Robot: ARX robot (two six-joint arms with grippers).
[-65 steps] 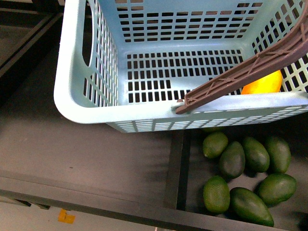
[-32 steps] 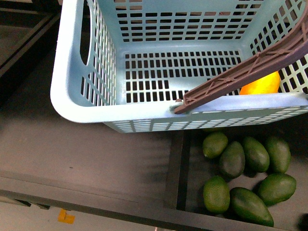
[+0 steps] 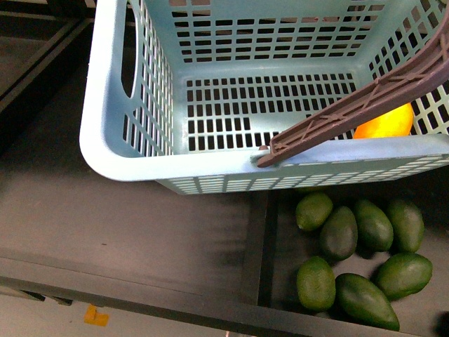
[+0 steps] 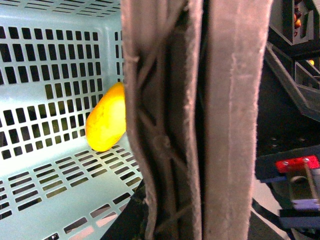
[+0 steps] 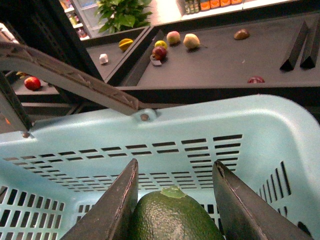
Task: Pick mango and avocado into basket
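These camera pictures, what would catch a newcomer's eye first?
The light turquoise slotted plastic basket fills the front view, with a smooth yellow-orange mango inside under its brown arched handle. The right end effector holds a dark green avocado above the basket. More green avocados lie in the dark bin in front of the basket.

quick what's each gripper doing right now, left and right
Left gripper: not visible; its wrist view shows the brown handle, the basket and the mango.
Right gripper: jaws shut on an avocado above the basket.

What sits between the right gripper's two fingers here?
An avocado, dark green with its stem end up, fills the gap of the right gripper above the basket; shown in the right wrist view.
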